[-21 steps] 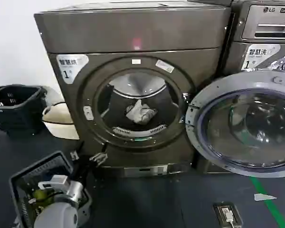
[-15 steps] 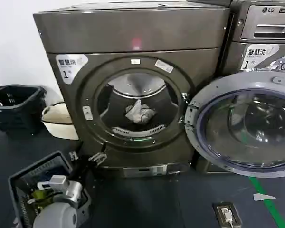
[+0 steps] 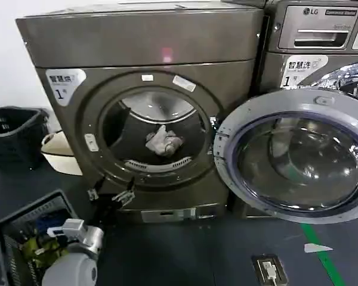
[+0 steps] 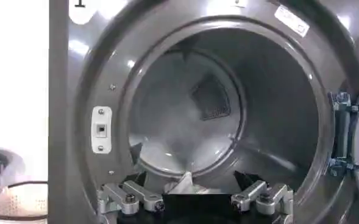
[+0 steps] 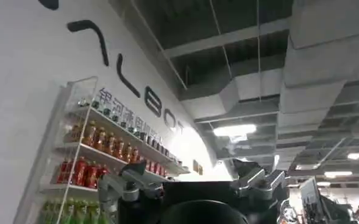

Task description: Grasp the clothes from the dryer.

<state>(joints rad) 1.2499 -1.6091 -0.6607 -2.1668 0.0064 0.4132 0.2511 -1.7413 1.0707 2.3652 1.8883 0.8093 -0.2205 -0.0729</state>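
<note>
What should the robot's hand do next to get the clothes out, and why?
Probably push the left gripper forward through the dryer opening toward the clothes. Its fingers are open and it sits just below the opening's rim, while the clothes lie deep in the drum, and the door is open.

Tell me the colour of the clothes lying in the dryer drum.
Whitish-grey. The clothes show best in the head view, lying at the bottom of the dryer drum.

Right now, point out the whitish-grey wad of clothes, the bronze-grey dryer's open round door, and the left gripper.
clothes [image 3: 163,142], head view, wad's middle.
door [image 3: 295,158], head view, glass centre.
left gripper [image 3: 111,195], head view, between fingertips.
</note>
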